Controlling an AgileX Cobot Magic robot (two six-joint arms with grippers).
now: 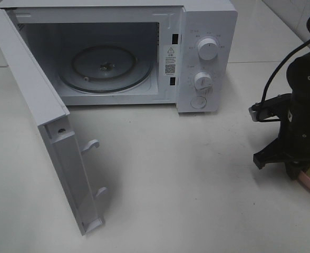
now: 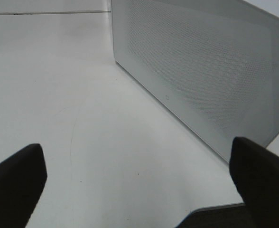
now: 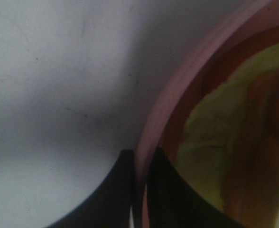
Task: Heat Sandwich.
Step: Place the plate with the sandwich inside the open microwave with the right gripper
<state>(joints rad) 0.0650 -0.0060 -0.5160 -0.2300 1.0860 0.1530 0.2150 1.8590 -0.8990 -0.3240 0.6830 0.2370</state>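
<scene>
Lying on a round pink plate (image 3: 175, 95), the sandwich (image 3: 229, 128) shows its yellowish-green layer and orange-red filling just past the inner jaw of the right gripper (image 3: 139, 159), blurred by closeness. That gripper's two dark jaws are pinched together on the plate's raised rim, one jaw outside the rim over the white table (image 3: 49, 95), the other inside it beside the sandwich; whether the inner jaw touches the food I cannot tell. From the high camera the plate is only an edge peeking out below the black right arm (image 1: 302, 116), well apart from the white microwave (image 1: 207, 31). Its door (image 1: 49, 121) stands swung wide, and the glass turntable (image 1: 105, 68) shows inside the cavity. The left gripper (image 2: 135, 147) has its jaws spread fully apart with nothing held, tabletop between them and the door's perforated outer face just ahead
</scene>
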